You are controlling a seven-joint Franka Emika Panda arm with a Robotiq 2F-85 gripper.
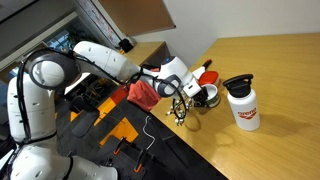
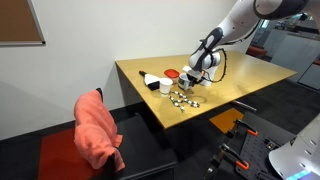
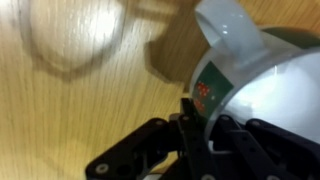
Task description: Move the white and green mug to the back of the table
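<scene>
Wrist view is giving us the closest look: the hand [image 3: 200,125] is clenched on the white and green mug [image 3: 255,85]. Its dark fingers [image 3: 192,112] are pressing the white wall just beside the green print, and the handle is pointing toward bare wood of the table [image 3: 80,90]. In an exterior view we are finding the mug [image 1: 208,95] close to the table's straight near edge, though we cannot tell whether its base is touching the wood. The tall white bottle [image 1: 241,105] is standing just beside it, and a red object [image 1: 205,72] is lying just behind. Past those we are looking at a broad stretch of open wood running toward the far edge. In an exterior view from across the room, a plain white cup [image 2: 165,87] and some small scattered pieces [image 2: 183,98] are lying near the hand — the wood beyond the arm is showing open. A red cloth [image 2: 98,130] is hanging on a chair off the table's corner.
</scene>
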